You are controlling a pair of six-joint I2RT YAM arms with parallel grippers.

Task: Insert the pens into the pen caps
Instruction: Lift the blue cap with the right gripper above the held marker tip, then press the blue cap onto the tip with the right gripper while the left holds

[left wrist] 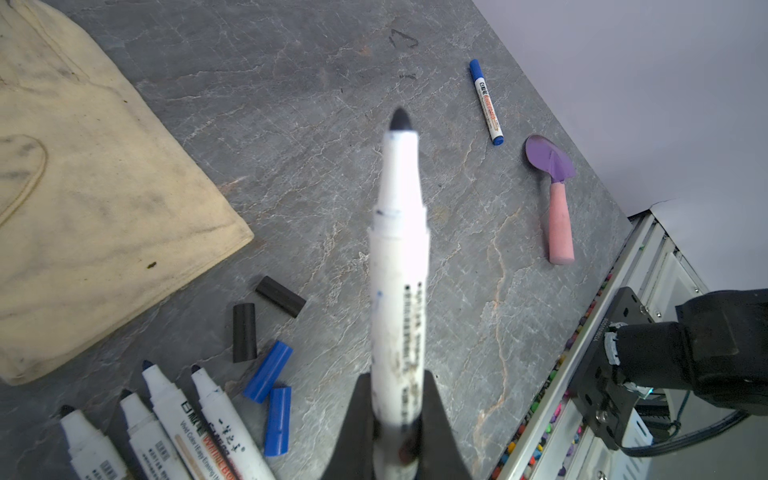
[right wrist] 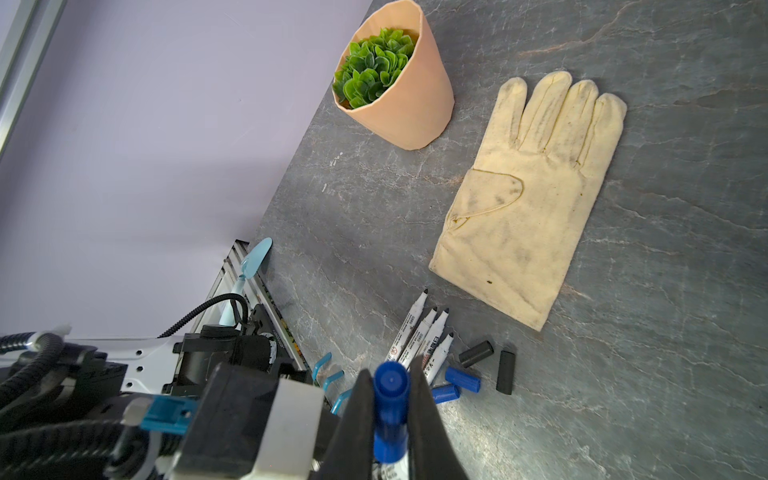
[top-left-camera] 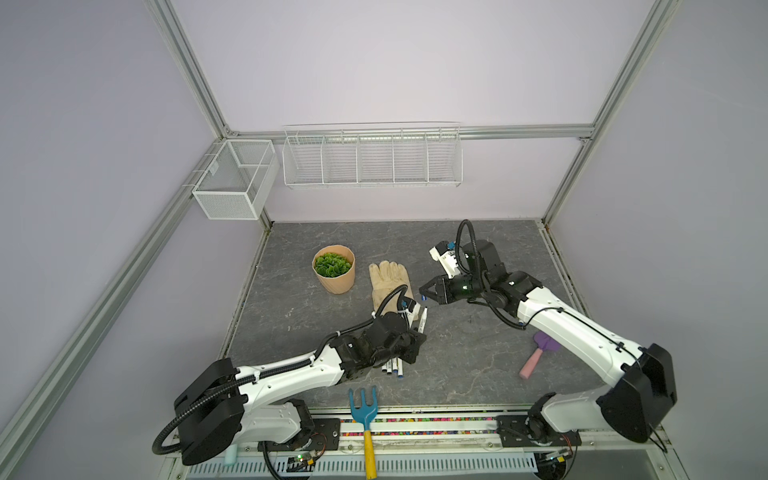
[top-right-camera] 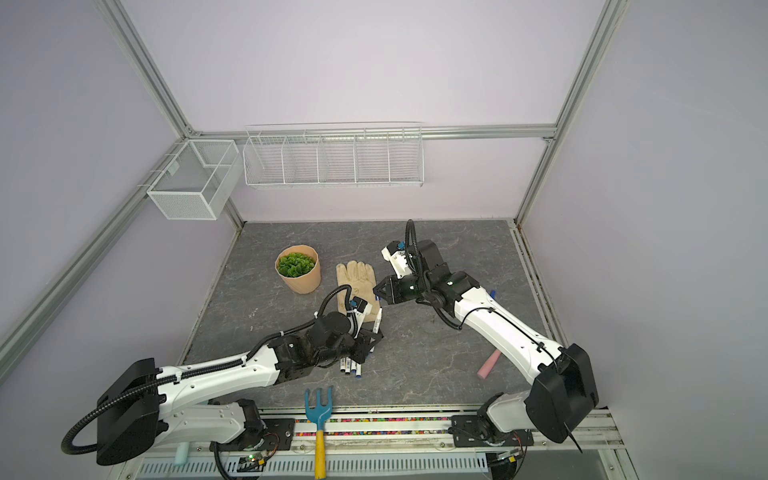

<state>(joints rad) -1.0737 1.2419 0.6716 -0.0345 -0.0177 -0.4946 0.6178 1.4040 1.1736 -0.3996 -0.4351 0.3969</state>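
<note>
My left gripper (top-left-camera: 419, 333) (left wrist: 397, 401) is shut on a white pen (left wrist: 398, 257). The pen is uncapped, and its dark tip is bare and points away from the jaws. Just beyond it in both top views, my right gripper (top-left-camera: 424, 297) (right wrist: 390, 392) is shut on a blue pen cap (right wrist: 390, 386). The cap hangs above the table, apart from the pen tip. Several uncapped pens (left wrist: 178, 428) (right wrist: 422, 334) lie side by side under my left arm. Beside them lie two black caps (left wrist: 244, 332) and two blue caps (left wrist: 268, 371). A capped blue pen (left wrist: 486, 102) lies far right.
A cream glove (top-left-camera: 388, 282) and a potted plant (top-left-camera: 333, 268) sit behind the arms. A pink-handled purple trowel (top-left-camera: 536, 357) lies at the right under my right arm. A blue fork with a yellow handle (top-left-camera: 365, 415) lies over the front edge. White wire baskets (top-left-camera: 372, 160) hang on the back wall.
</note>
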